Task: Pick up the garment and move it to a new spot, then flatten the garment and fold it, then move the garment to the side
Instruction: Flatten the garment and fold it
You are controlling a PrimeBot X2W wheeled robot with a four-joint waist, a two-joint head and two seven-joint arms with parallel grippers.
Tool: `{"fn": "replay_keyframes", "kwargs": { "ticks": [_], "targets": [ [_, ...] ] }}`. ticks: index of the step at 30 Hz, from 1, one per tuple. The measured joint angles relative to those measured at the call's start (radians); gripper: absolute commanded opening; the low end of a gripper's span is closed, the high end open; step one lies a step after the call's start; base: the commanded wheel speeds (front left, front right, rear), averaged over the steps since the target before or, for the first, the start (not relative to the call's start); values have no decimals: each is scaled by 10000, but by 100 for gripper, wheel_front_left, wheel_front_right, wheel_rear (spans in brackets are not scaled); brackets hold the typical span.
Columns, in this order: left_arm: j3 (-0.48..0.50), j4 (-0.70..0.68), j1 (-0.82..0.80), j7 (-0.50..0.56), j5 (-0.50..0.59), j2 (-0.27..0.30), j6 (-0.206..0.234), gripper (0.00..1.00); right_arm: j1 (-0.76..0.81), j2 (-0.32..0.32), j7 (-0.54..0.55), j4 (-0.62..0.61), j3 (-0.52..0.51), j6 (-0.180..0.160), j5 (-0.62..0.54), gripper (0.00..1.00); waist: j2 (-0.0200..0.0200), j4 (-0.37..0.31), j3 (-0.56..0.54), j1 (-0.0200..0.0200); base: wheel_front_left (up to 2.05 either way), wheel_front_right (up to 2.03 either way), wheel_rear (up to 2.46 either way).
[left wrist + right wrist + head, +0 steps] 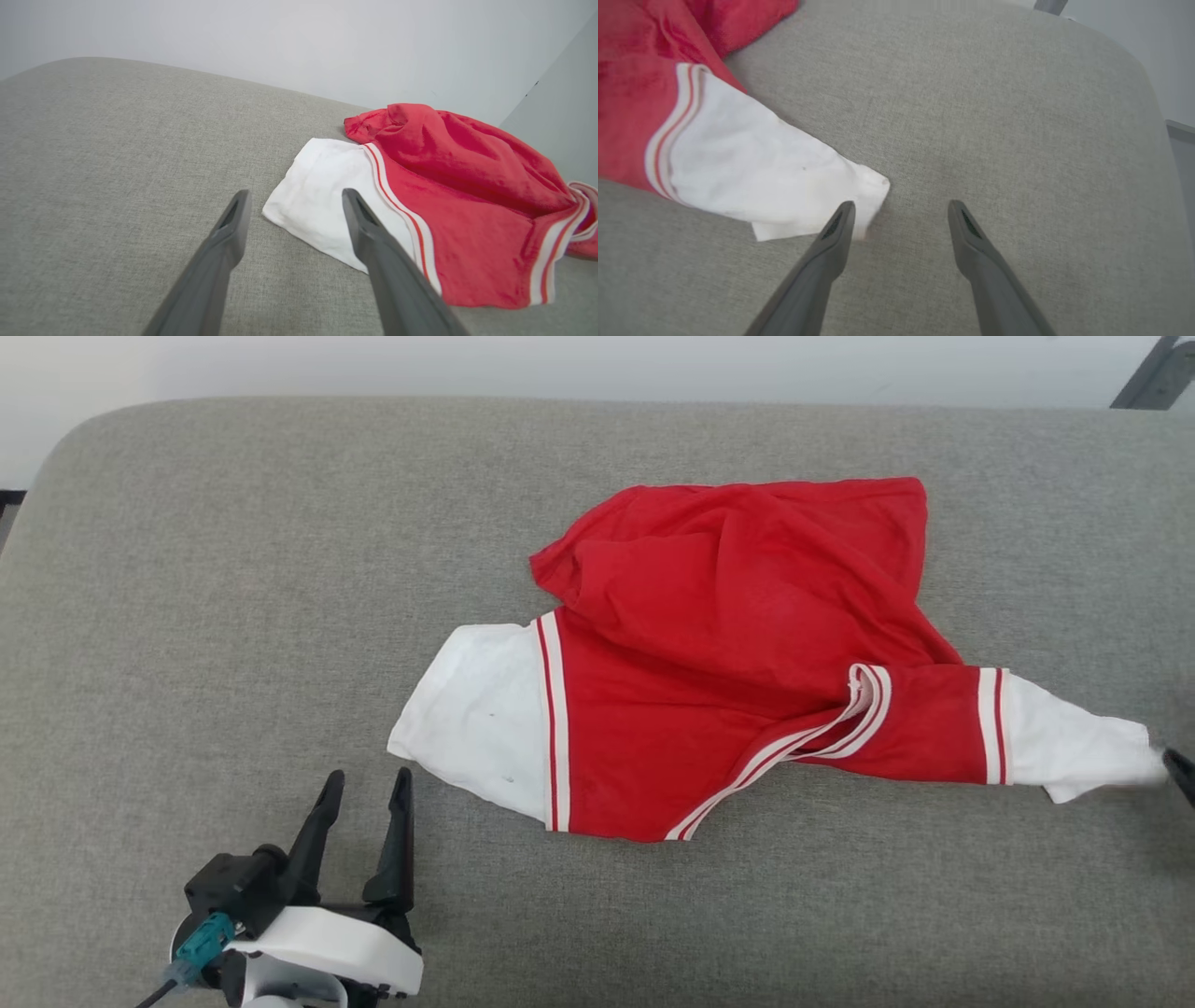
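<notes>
My left pincer [366, 782] and right pincer [900, 207] both gape, holding nothing. The crumpled red T-shirt [738, 653] lies on the grey cushion [233, 569], one white sleeve end near each pincer.

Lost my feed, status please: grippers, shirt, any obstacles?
Left gripper open, short of one white sleeve. Right gripper open at the other sleeve's tip. Garment crumpled on grey cushion. No obstacle seen.

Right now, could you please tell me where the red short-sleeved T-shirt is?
The red thin-fabric T-shirt lies crumpled right of centre on the grey fabric cushion in the head view, its white sleeve ends by the left claw and right claw.
</notes>
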Motion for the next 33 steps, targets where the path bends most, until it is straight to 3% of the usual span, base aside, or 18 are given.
{"fn": "replay_keyframes", "kwargs": {
  "ticks": [7, 14, 22, 28, 29, 30, 33],
  "targets": [
    [-234, -88, -41, 0, 2, -84, 0, 100, -470, -926, 1070, -2046, 566, -2, 625, 100, 0, 13, 84, 0, 0, 0, 0],
    [-621, 0, -355, 0, -121, -276, 0, 100, -2023, -1793, 3488, -3833, 1661, 0, 1110, 100, 0, 422, 552, 0, 0, 0, 0],
    [-1045, 173, -691, 2, -383, -497, -2, 100, -3561, -2295, 5427, -4470, 3120, 0, 1112, 100, -1, 1297, 1111, 0, 0, 0, 0],
    [-1124, 255, -759, 0, -479, -558, 0, 100, -4293, -2631, 6172, -4817, 4174, 0, 1358, 100, 0, 1788, 1344, 0, 0, 0, 0],
    [-1124, 263, -758, 0, -487, -566, 0, 100, -4383, -2654, 6186, -4830, 4314, 0, 1360, 47, 0, 1823, 1352, 0, 0, 0, 0],
    [-1118, 270, -758, 0, -489, -579, 0, 100, -4490, -2656, 6184, -4834, 4431, 0, 1379, 4, -1, 1836, 1341, 0, 0, 0, 0],
    [-1062, 290, -757, 0, -489, -594, -2, 100, -4793, -2660, 5916, -4966, 4759, 0, 1411, 0, 0, 1797, 1275, 0, 0, 0, 0]
  ]
}}
